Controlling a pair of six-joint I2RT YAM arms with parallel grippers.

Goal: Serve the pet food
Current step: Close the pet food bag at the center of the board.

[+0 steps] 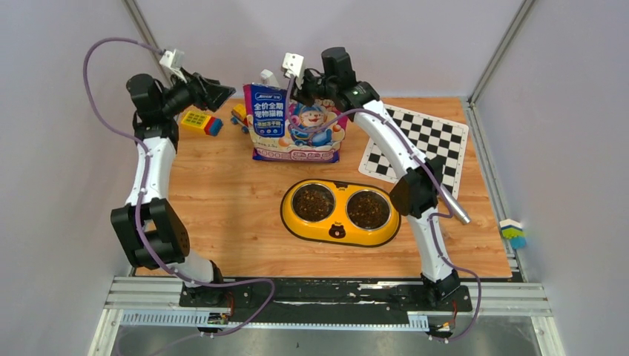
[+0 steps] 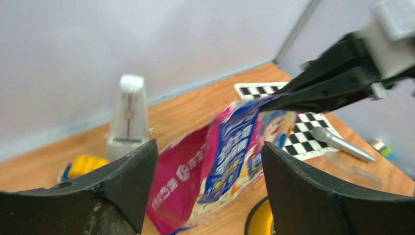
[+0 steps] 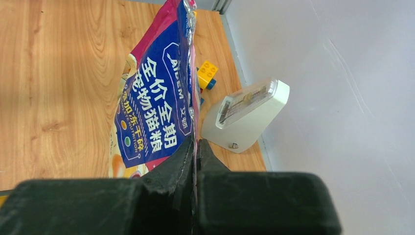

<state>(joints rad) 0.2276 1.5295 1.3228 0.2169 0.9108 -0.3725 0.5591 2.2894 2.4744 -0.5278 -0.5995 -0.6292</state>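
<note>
The glossy pink-and-blue cat food bag [image 1: 293, 122] stands upright at the back of the table. My right gripper [image 1: 298, 93] is shut on its top edge; the right wrist view shows the foil pinched between the closed fingers [image 3: 195, 147], with the bag [image 3: 156, 107] hanging below. My left gripper [image 1: 227, 96] hovers to the bag's left, open and apart from it. In its own view the bag [image 2: 230, 152] lies beyond the spread left gripper [image 2: 210, 161]. Dark brown pet food fills both steel bowls [image 1: 313, 202] [image 1: 367, 209] of the yellow feeder [image 1: 337, 231].
A white wedge-shaped device [image 1: 268, 78] stands behind the bag near the back wall. Toy bricks [image 1: 202, 122] lie at the back left. A checkerboard mat [image 1: 423, 144] lies at the right, with a silver cylinder [image 1: 454, 209] near it. Coloured blocks [image 1: 513, 232] sit off the right edge.
</note>
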